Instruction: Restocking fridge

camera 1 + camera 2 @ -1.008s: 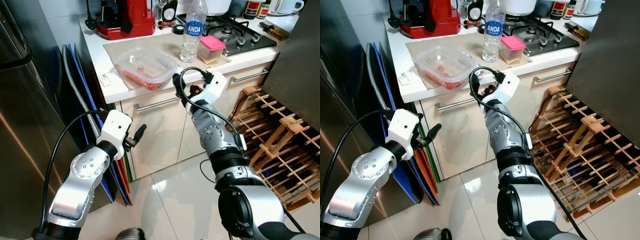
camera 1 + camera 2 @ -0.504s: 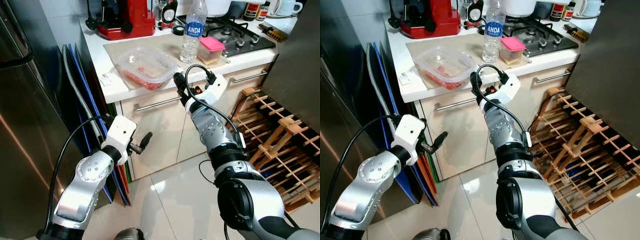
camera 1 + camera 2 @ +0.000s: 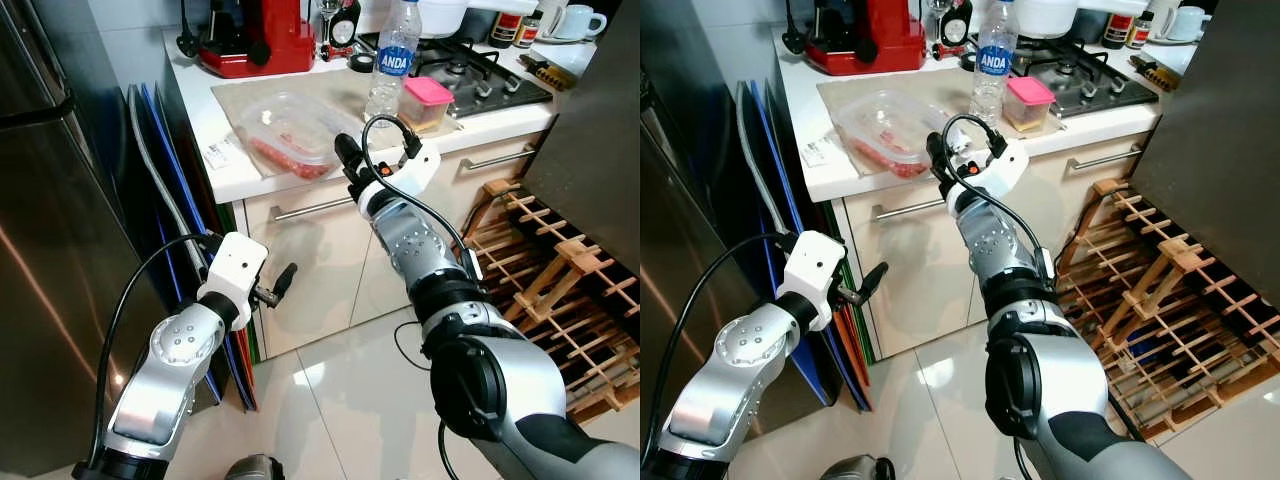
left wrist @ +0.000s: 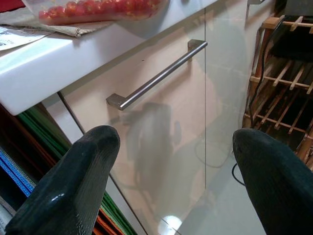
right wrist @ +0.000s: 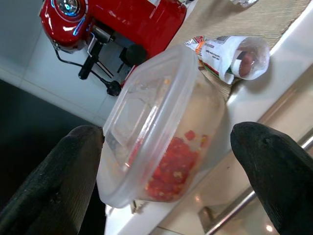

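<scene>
Up on the white bench (image 3: 225, 175), a clear lidded tub (image 3: 290, 133) of chopped red food sits on a beige mat (image 3: 330, 90), close to the front edge. The right hand (image 5: 166, 171) is raised to the bench edge just in front of the tub, its two black fingers spread wide with the tub framed between them in the right wrist view, not touching it. To the right of the tub stands a clear water bottle (image 3: 392, 60) whose blue label reads "ANDA", and beside that a small box with a pink lid (image 3: 424, 103). A red appliance (image 3: 260, 40) stands at the back by the wall, and a gas hob (image 3: 480, 75) lies to the right. A small printed packet (image 5: 230, 56) lies on the mat next to the tub; its print is too small to read. The left hand (image 4: 171, 181) hangs lower, before the cream drawer front (image 3: 320, 250) with its steel handle (image 4: 156, 81), fingers spread and holding nothing
</scene>
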You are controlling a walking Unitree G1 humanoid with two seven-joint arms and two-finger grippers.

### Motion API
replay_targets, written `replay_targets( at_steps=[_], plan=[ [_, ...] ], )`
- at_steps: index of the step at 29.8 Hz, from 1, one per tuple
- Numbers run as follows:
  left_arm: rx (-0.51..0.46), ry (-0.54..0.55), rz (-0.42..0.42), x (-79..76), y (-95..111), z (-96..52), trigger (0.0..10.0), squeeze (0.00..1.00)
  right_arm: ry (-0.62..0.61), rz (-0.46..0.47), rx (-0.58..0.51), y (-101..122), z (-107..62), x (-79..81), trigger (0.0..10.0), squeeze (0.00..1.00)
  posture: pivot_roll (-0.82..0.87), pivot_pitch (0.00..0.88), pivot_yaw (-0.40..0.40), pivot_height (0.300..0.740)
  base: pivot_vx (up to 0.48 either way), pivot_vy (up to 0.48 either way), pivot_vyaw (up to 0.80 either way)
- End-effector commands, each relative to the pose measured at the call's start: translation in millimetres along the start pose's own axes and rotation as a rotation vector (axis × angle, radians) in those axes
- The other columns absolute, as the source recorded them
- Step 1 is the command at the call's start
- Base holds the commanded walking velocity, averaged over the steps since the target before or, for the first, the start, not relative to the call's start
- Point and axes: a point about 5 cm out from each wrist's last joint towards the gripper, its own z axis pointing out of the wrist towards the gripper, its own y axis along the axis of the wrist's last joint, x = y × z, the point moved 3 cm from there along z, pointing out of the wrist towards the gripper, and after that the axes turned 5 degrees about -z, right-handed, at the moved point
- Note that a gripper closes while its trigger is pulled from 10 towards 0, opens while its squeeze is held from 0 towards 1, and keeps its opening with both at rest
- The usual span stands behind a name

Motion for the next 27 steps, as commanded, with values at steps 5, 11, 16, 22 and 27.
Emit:
replay_targets(
  at_steps=[5,11,16,22,27],
  plan=[
    [-0.007,0.016,0.006,1.4,2,-2.1,10.0,0.00,0.037,0.108,0.056,-23,5.3,24.4,10.0,0.00,0.12,0.025,-0.031,0.740,0.000,0.000,0.00],
    [-0.006,0.020,0.009,1.9,3,-2.9,10.0,0.00,0.008,0.138,0.066,-25,5.0,18.4,10.0,0.00,0.12,0.029,-0.033,0.740,0.000,0.000,0.00],
    [-0.008,0.022,0.007,2.1,4,-2.7,10.0,0.00,-0.012,0.142,0.075,-26,5.2,15.3,10.0,0.00,0.12,0.031,-0.035,0.740,0.000,0.000,0.00],
    [-0.013,0.029,0.008,1.4,5,-4.1,10.0,0.00,-0.022,0.109,0.060,-20,6.7,14.3,10.0,0.00,0.13,0.036,-0.041,0.740,0.000,0.000,0.00],
    [-0.013,0.033,0.008,1.7,6,-4.7,10.0,0.00,-0.023,0.098,0.060,-19,7.1,14.7,10.0,0.00,0.13,0.040,-0.044,0.740,0.000,0.000,0.00]
  ],
)
